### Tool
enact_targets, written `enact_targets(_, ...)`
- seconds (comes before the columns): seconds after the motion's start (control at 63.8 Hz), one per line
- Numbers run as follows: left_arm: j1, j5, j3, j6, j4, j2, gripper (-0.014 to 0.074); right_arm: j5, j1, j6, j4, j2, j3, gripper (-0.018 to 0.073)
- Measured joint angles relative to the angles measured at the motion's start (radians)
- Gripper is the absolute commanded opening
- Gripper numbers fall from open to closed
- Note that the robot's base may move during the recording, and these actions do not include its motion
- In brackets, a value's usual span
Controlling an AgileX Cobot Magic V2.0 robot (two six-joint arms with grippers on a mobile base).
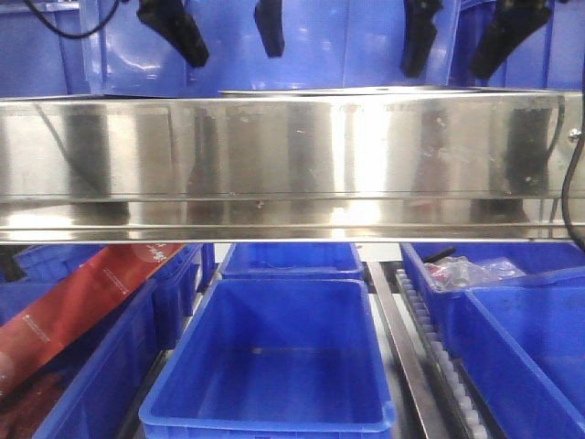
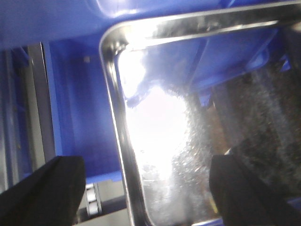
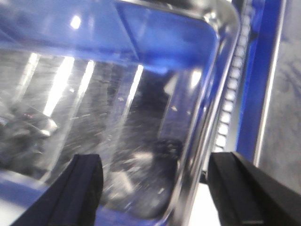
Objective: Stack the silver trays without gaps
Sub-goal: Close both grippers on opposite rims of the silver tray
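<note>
A silver tray [image 1: 393, 90] shows in the front view only as a thin shiny rim just above the broad steel rail. The left wrist view looks down into the tray [image 2: 164, 141], with its rounded corner at the upper left over a blue bin. My left gripper [image 2: 150, 193] is open; its black fingers straddle the tray's left rim without touching it. The right wrist view shows the tray's [image 3: 117, 103] right rim and corner. My right gripper [image 3: 160, 188] is open, one finger over the tray floor, the other outside the rim. Both grippers, the left [image 1: 224, 32] and the right [image 1: 462, 37], hang above the rail.
A wide mirror-like steel rail [image 1: 292, 165] crosses the front view and hides most of the tray. Below it stand blue bins [image 1: 274, 366], one holding a red carton [image 1: 82, 302], another holding clear bags [image 1: 475, 270]. A roller track [image 1: 439, 347] runs between bins.
</note>
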Motion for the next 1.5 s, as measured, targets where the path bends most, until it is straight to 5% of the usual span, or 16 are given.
enact_targets(1.082,0.000,0.038,-0.001,0.000,0.000,0.083,0.0444,-0.030,0.000,0.038,-0.005,0.038,0.000,0.0358)
enact_targets(1.505,0.000,0.025,-0.001,0.000,0.002,0.083,0.0444,-0.035,0.000,0.038,-0.007,0.038,0.000,0.0193)
